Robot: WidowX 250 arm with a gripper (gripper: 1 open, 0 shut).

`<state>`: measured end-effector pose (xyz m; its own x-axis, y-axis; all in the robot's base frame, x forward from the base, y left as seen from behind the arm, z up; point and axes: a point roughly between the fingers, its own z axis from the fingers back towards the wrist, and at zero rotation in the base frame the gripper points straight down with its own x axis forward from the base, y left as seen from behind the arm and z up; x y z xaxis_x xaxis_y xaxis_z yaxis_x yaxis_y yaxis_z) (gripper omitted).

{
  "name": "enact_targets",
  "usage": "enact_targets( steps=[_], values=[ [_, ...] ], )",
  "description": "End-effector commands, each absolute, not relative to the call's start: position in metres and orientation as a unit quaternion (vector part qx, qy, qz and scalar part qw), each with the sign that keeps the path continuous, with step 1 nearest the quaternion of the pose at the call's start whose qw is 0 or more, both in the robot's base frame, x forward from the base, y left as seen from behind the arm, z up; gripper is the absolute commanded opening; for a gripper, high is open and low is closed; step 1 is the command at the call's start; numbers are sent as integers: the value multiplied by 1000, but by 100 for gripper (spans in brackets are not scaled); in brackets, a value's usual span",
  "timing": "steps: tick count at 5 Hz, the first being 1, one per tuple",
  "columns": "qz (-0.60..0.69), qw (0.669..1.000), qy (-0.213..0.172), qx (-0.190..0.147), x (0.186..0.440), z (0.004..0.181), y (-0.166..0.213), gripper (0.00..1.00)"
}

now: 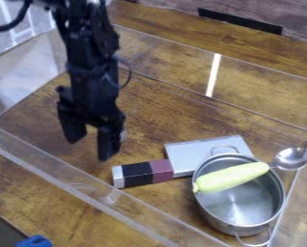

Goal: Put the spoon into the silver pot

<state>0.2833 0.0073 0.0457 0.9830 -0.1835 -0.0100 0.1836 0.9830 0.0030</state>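
Spoon (293,157) sits far right of the claw (91,138), just outside the silver pot (241,199), touching nothing. Claw jaws wide, empty, low over the wood, well off target. Still approach step; next needs a long traverse right, then descend over the handle.

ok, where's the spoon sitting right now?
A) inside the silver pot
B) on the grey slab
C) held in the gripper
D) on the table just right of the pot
D: the spoon lies on the wood beside the silver pot, by its right rim, while the open gripper is far to the left, holding nothing.
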Motion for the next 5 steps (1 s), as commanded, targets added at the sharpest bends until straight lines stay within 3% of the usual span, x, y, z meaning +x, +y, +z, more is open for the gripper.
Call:
enact_targets(
  steps=[1,2,5],
  values=[
    [-165,986,-33,12,287,41,-3,100],
    [-191,980,-48,16,292,33,-4,100],
    [-237,968,-78,6,304,43,-10,100]
  ],
)
